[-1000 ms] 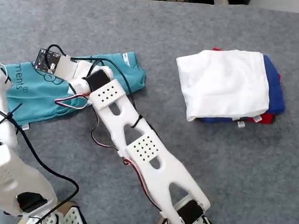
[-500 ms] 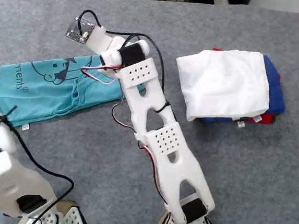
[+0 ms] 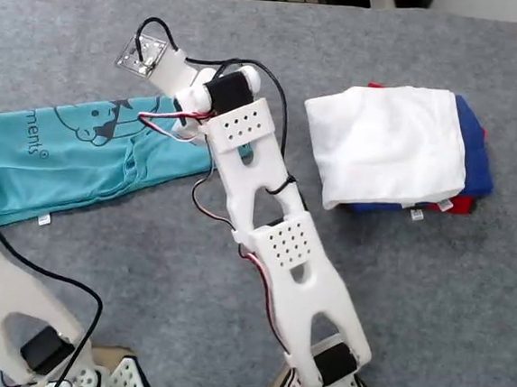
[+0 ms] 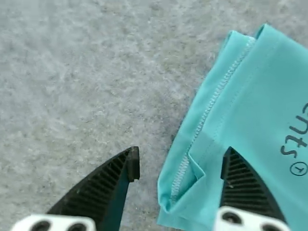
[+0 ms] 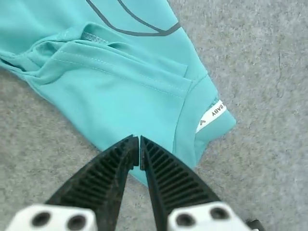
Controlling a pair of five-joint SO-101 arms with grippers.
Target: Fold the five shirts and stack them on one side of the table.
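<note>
A teal shirt (image 3: 81, 155), folded into a long strip, lies flat on the left of the grey table. My right arm (image 3: 244, 151) stretches over its right end. The right gripper (image 5: 139, 139) is shut and holds nothing, hovering just above the collar end of the teal shirt (image 5: 120, 72), near a white label (image 5: 211, 115). My left gripper (image 4: 180, 161) is open, its jaws on either side of the hem corner of the teal shirt (image 4: 260, 106). On the right, a folded white shirt (image 3: 385, 141) tops a blue one (image 3: 479, 154) and a red one (image 3: 456, 207).
The left arm (image 3: 1, 293) rises along the table's front left edge. Both arm bases stand at the near edge. Bare grey cloth (image 3: 430, 299) stretches across the front right and between the teal shirt and the stack.
My right arm lifted off the shirt's middle and swung right and farther back to its right end. The left arm drew back to the left edge. The shirt now lies straighter.
</note>
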